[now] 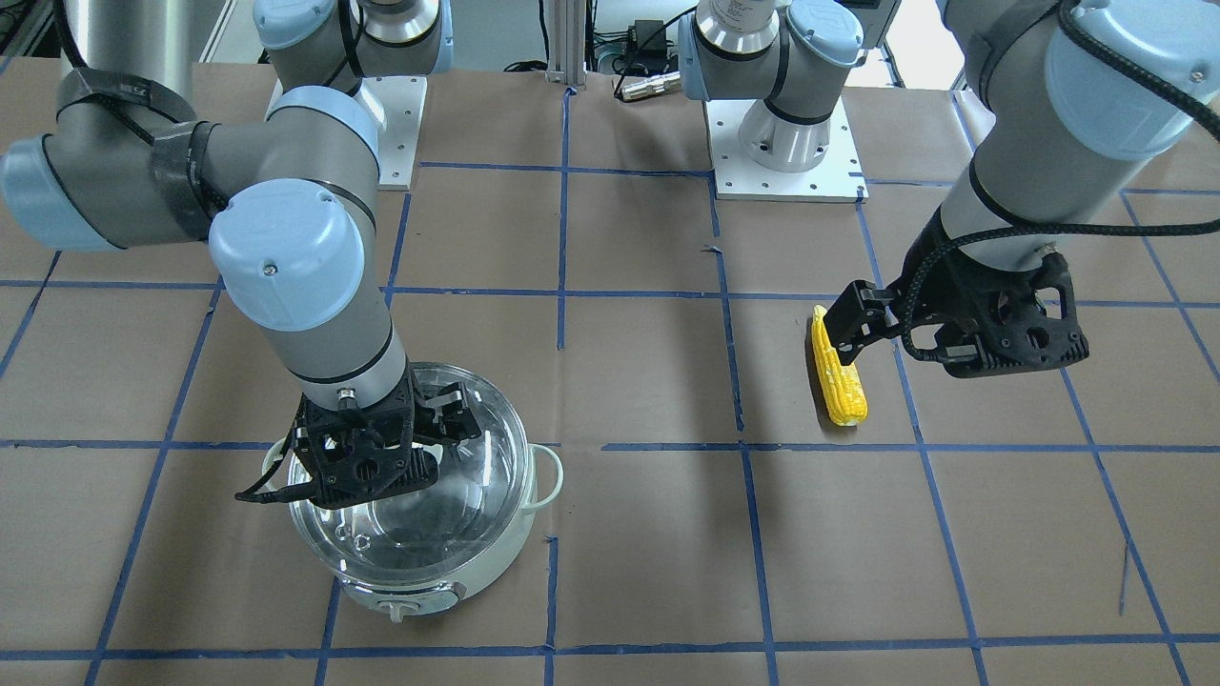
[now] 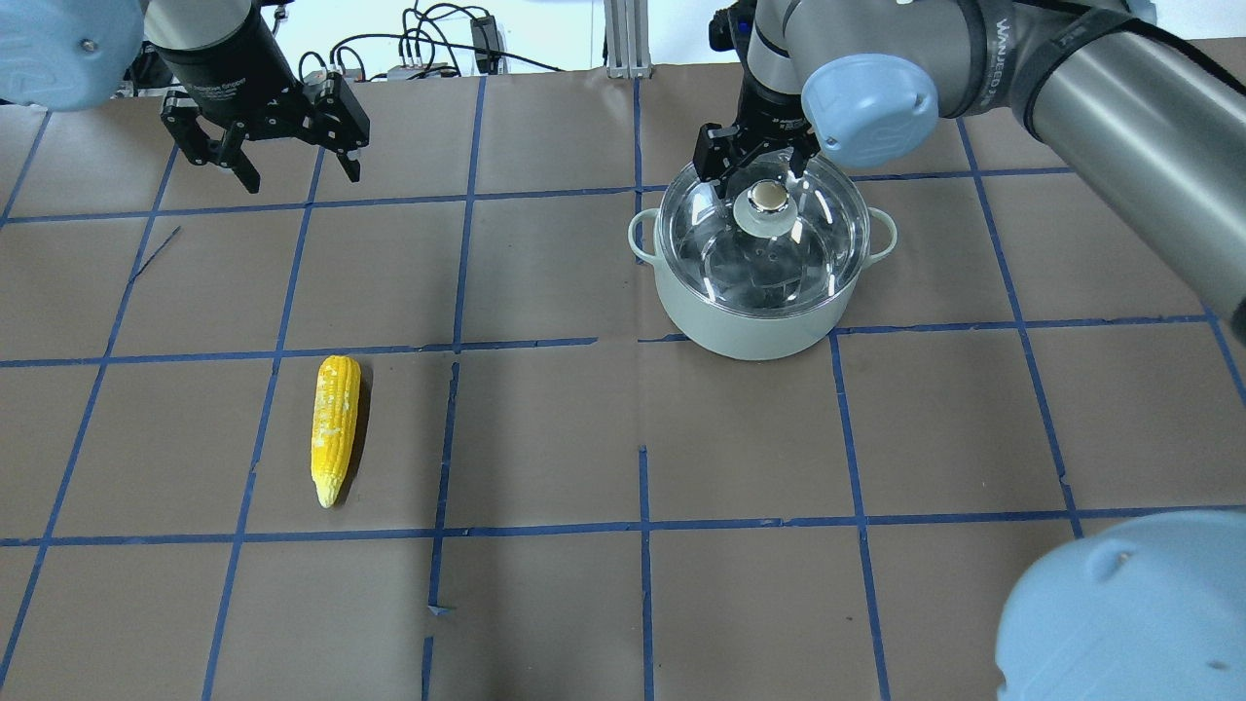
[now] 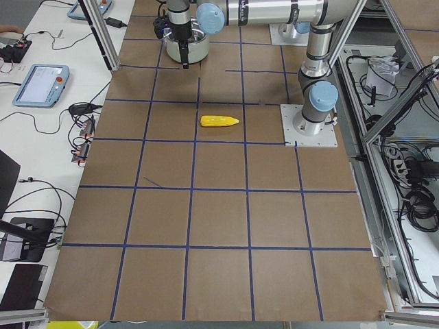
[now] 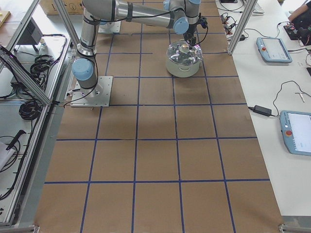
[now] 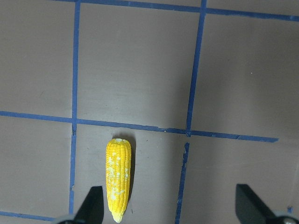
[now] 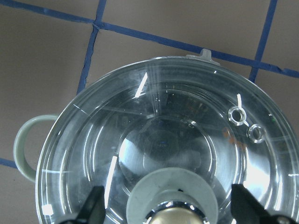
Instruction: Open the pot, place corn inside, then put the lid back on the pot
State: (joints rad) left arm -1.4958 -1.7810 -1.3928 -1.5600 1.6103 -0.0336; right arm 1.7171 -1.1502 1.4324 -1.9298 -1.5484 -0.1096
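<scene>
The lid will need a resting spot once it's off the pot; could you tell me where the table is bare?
Bare paper lies between the corn and the pot, and on the robot's side of the pot. It is crowded at the lid, under the right gripper.

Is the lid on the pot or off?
On. The clear lid sits flat on the rim of the pot; the corn lies outside on the table.

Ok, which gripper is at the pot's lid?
The right gripper, open with a finger either side of the knob on the lid. The left gripper hangs open above the corn, away from the pot.
</scene>
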